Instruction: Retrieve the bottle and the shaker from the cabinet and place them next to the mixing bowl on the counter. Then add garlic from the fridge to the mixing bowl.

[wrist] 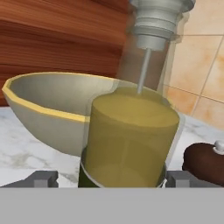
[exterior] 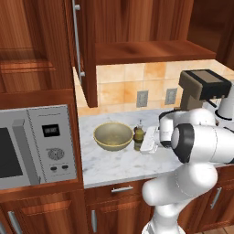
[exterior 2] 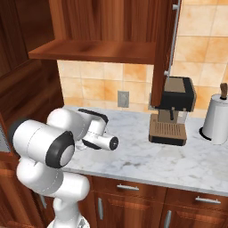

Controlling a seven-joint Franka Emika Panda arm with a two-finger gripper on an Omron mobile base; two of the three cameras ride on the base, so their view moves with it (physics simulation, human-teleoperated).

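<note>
A clear bottle (exterior: 138,135) of yellow-olive liquid with a grey pump top stands upright on the marble counter, just right of the yellow-rimmed mixing bowl (exterior: 113,135). My gripper (exterior: 142,141) reaches in from the right at bottle height. In the hand view the bottle (wrist: 131,131) stands between the two fingertips (wrist: 43,179), with a gap on the left side, so my gripper (wrist: 111,179) is open. The bowl (wrist: 43,105) sits right behind the bottle. A dark brown rounded object (wrist: 203,162) with a small pale knob lies to the right; I cannot tell whether it is the shaker.
A coffee machine (exterior: 201,89) (exterior 2: 171,111) stands at the back right of the counter (exterior 2: 147,162), and a paper towel roll (exterior 2: 218,118) stands beyond it. A microwave (exterior: 36,146) sits left of the bowl. The wall cabinet's door (exterior: 84,50) hangs open above.
</note>
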